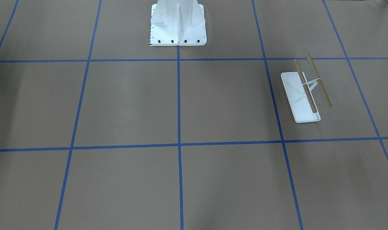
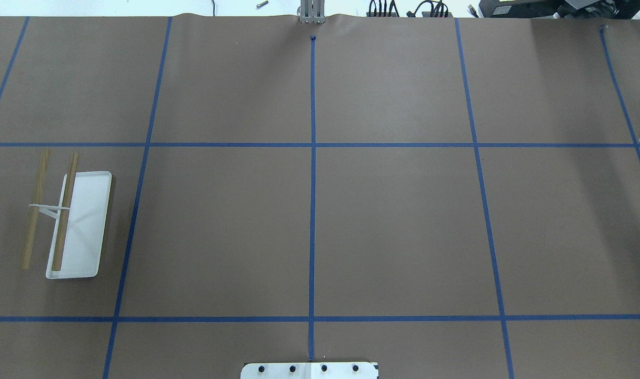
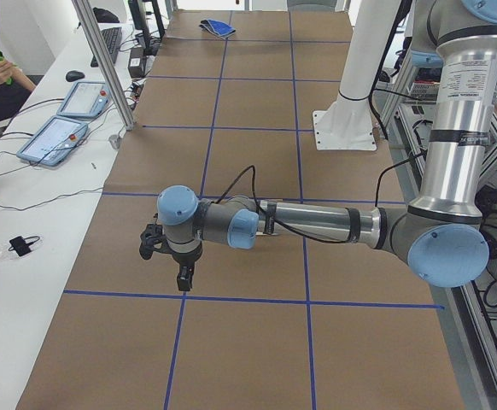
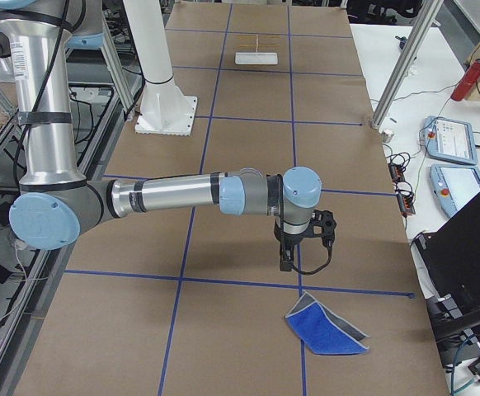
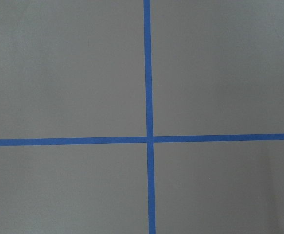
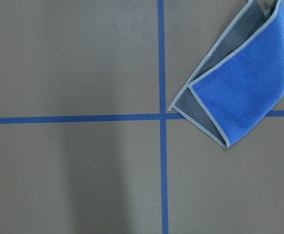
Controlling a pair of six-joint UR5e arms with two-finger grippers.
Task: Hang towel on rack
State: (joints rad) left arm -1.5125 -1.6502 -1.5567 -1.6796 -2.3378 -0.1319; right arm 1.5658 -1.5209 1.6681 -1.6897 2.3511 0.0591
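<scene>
the towel (image 4: 327, 332) is lying flat on the brown-papered table (image 4: 248, 165) at the robot's right end, folded over itself, royal blue on top with a grey underside showing along one turned flap; in the right wrist view the towel (image 6: 239, 92) is sitting in the upper right corner, one folded corner touching a crossing of the blue tape lines (image 5: 149, 73).

the right gripper (image 4: 287, 262) is hanging above the table, pointing down, near the towel but apart from it; whether its claw is wide or narrow cannot be told from this side view.

the rack (image 2: 83, 226) is standing at the robot's left end, well apart from the towel; its white tray base (image 1: 297, 95) is resting flat on the paper, and its two tan wooden rods (image 1: 318, 80) are lying parallel on the thin white wire support, both bare.

the left gripper (image 3: 183, 280) is hanging above the table on the outstretched near arm, pointing down; the width of its claw cannot be told either; the left wrist view is showing only paper and a tape crossing.

the white pedestal (image 1: 178, 28) is standing at the robot's edge of the table, between the two ends.
</scene>
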